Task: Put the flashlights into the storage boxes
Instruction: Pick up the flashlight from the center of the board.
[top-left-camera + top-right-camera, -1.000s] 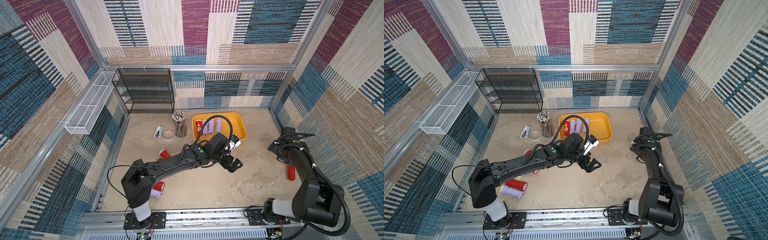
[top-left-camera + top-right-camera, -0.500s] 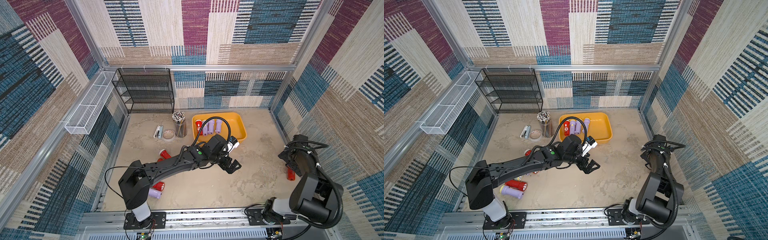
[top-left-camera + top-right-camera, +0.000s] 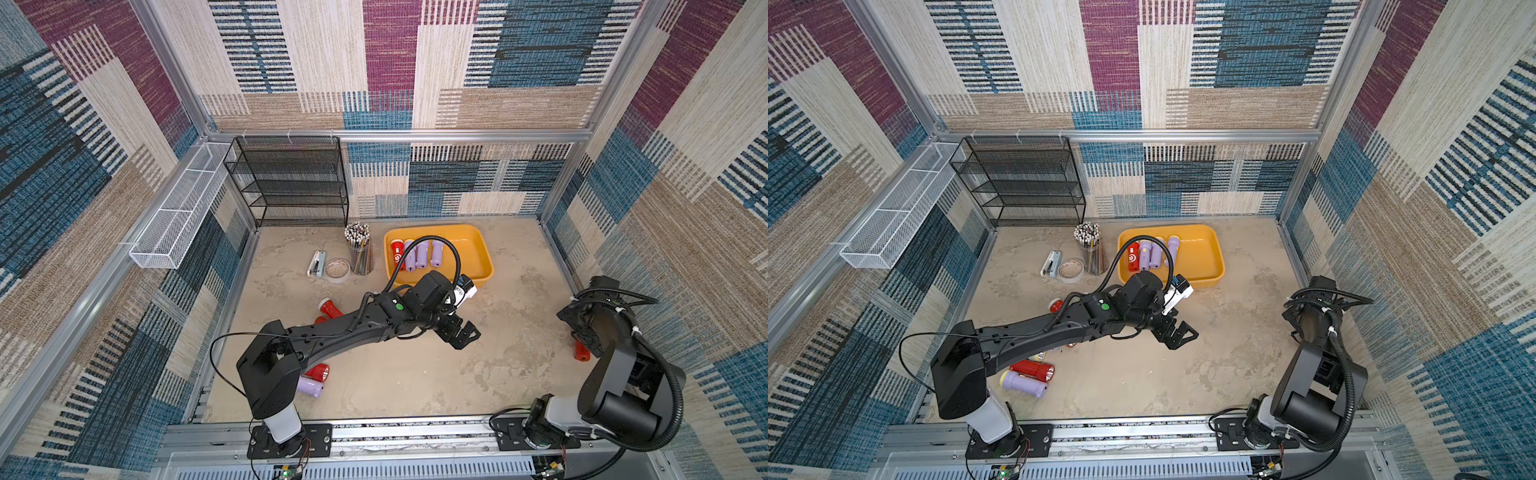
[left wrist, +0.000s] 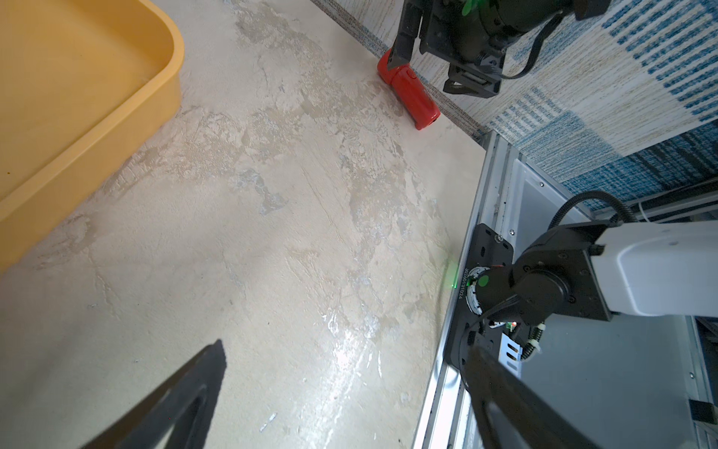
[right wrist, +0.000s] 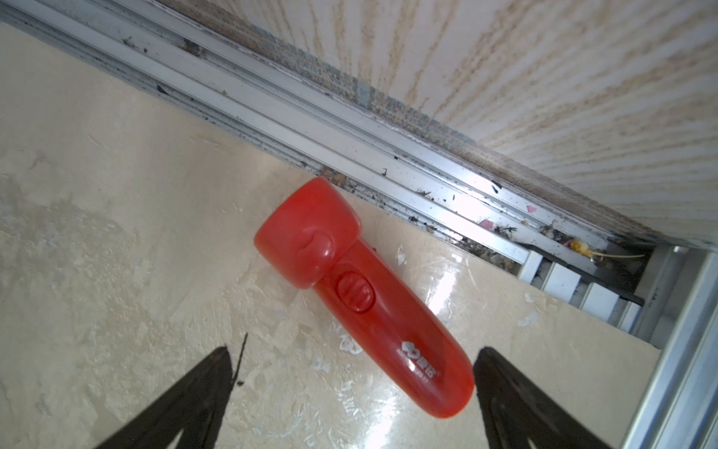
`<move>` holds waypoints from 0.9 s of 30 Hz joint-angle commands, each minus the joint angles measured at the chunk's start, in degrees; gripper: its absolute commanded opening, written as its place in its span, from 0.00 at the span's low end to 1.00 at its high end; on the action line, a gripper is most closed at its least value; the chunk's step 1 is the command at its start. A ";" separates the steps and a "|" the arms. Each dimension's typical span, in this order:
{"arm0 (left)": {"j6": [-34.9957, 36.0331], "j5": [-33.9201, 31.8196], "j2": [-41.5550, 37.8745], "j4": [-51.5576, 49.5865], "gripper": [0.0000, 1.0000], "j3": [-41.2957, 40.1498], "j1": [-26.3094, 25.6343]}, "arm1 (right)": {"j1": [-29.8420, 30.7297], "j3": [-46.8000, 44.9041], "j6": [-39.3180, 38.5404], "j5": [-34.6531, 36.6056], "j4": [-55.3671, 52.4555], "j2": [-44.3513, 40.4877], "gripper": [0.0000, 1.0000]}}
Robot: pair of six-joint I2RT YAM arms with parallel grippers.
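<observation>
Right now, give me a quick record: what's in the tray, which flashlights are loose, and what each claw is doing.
tray: yellow-orange tray, back of table
in tray: one red flashlight, three lavender flashlights
loose: wall-side red flashlight; red-and-lavender pair near left arm base; more red ones partly hidden by left arm
left claw: open, empty, over bare table
right claw: open, straddling wall-side red flashlight, not gripping
</observation>
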 commanded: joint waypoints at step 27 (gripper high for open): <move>0.66 -5.32 -0.76 -2.65 0.99 -1.05 -0.01 | 0.00 -3.88 -4.12 -10.28 12.01 8.46 0.70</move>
